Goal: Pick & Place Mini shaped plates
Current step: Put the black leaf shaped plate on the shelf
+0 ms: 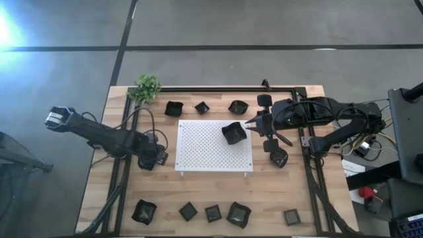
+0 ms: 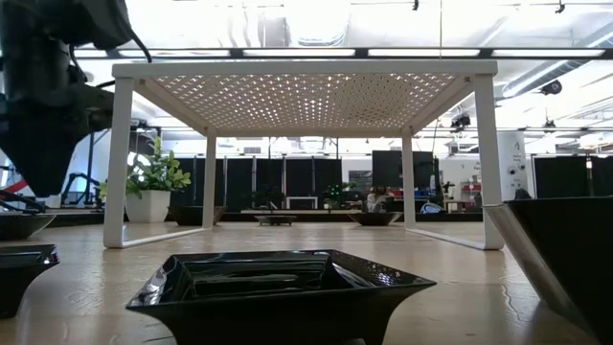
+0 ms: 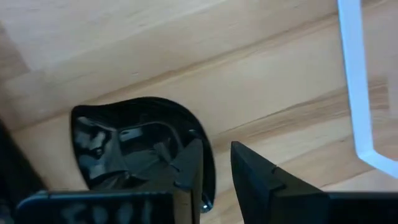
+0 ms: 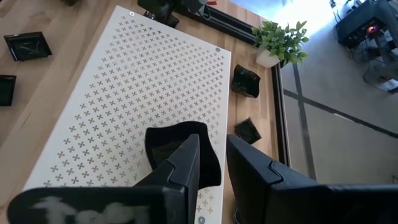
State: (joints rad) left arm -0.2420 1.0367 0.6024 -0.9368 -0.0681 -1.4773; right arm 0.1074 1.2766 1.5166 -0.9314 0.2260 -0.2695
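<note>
Plates, small, black and glossy, lie scattered over the wooden table [image 1: 211, 188]. At the table's middle stands the white perforated board [image 1: 205, 149] on short legs. One rounded plate [image 1: 233, 133] is on the board's far right part, not held by the right pincer [image 1: 249, 123], which is part open above it; in the right wrist view the plate [image 4: 177, 152] sits just ahead of the two dark fingers, one finger [image 4: 186, 165] lying over its rim. The right arm reaches in from the table's right side.

The left pincer [image 1: 153, 157] is low over the table just left of the board. In the left wrist view a curved-edged plate [image 3: 134, 146] lies on the wood with one finger [image 3: 189, 168] over its edge and the other finger outside the rim; whether the fingers press on it cannot be told.

Three more plates [image 1: 202, 107] lie in a row along the far edge, beside a small green plant [image 1: 146, 88] at the far left corner. Five plates [image 1: 213, 213] line the near edge, and another plate [image 1: 279, 157] lies just right of the board.
</note>
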